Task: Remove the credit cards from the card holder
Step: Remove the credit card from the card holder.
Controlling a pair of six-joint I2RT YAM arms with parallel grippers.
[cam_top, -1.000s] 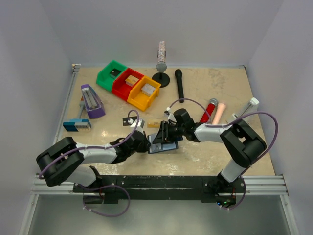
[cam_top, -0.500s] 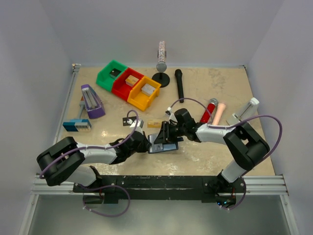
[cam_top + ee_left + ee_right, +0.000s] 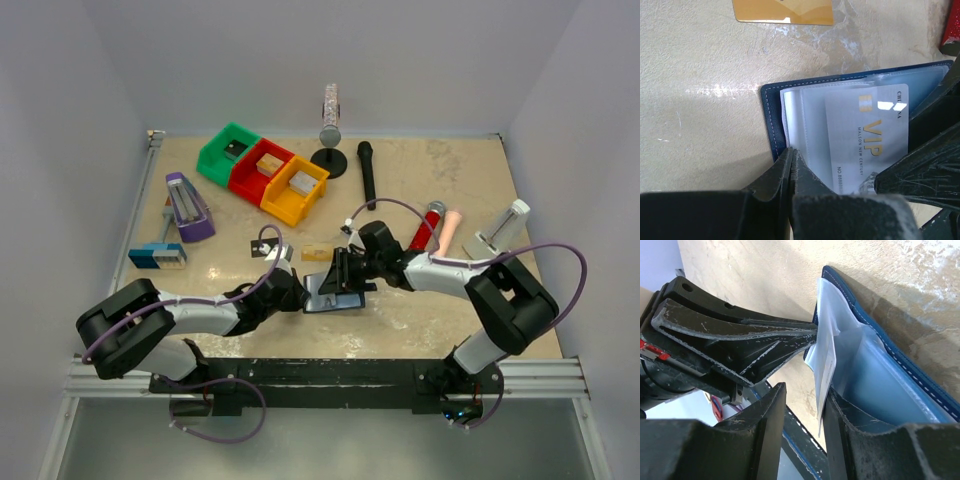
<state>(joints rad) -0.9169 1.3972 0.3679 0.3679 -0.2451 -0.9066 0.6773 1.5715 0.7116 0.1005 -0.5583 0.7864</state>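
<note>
The left gripper point(image 3: 791, 172) is pinched shut on the left edge of the stitched dark blue card holder point(image 3: 771, 115), which lies open mid-desk point(image 3: 700, 75) showing clear plastic sleeves, while the right gripper point(image 3: 805, 392) stands half open astride the thin edge of the glossy silvery grey card point(image 3: 865, 145).

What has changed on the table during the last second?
The right arm's elbow swung slightly right and nearer; the right end effector barely shifted. The left end effector still pinches the wallet; the black card and tan card stayed.
</note>
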